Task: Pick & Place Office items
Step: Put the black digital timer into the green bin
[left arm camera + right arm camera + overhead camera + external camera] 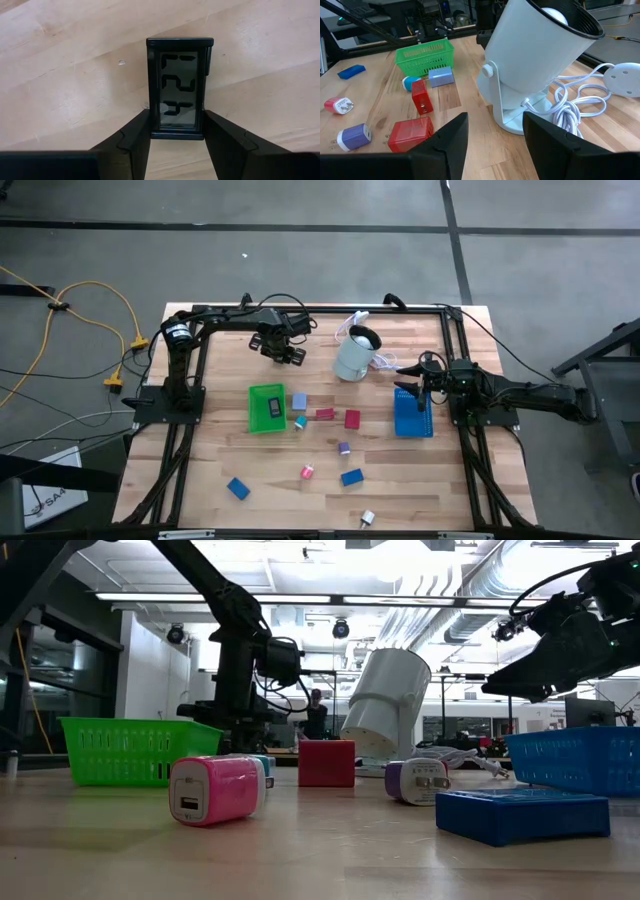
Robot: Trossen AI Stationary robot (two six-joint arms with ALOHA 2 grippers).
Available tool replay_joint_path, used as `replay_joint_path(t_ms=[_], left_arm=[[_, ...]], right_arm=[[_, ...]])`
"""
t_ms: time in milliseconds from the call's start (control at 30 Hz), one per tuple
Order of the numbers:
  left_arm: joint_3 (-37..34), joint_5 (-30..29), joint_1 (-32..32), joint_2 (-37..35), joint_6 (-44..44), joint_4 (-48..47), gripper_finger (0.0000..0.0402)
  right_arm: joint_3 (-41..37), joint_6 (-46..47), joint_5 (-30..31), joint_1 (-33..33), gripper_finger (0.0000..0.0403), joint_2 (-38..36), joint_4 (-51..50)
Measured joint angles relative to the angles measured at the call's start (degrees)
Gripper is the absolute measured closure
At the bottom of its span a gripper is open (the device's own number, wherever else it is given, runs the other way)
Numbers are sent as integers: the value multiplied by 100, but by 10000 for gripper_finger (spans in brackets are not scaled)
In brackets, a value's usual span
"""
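The left gripper point(283, 350) is at the back of the table, just left of the pale appliance point(355, 355). The left wrist view shows what it has: a small black digital clock point(177, 85), lying face up against the wood. The two dark fingers point(135, 145) are pressed on its two long sides at the near end. Whether it is lifted off the table I cannot tell. I judge the clock to be light and stiff, a hard plastic case with smooth, rather slippery edges and a display window that should not be squeezed. The frame's long sides are the right place to hold it. A hold this close to one end may let it swing, so a grip nearer the middle would be steadier. Its long axis runs in line with the fingers, pointing straight out ahead of the gripper, with the digits lying sideways to that axis. Toward the front stands the green tray point(265, 408) with one dark piece inside. To its right, the other office items are scattered: a red block point(352, 419), a purple one point(344, 448) and a pink one point(308, 472). On the right, the right gripper point(495, 122) hangs over the blue tray point(412, 416), fingers apart and holding nothing.
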Motion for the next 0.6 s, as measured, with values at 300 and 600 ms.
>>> replay_joint_path(t_ms=[300, 600], left_arm=[[0, 136, 2, -18, -1, -5, 243], [0, 91, 2, -492, 3, -324, 243]], right_arm=[[1, 0, 1, -2, 227, -2, 0], [2, 0, 2, -1, 227, -2, 0]])
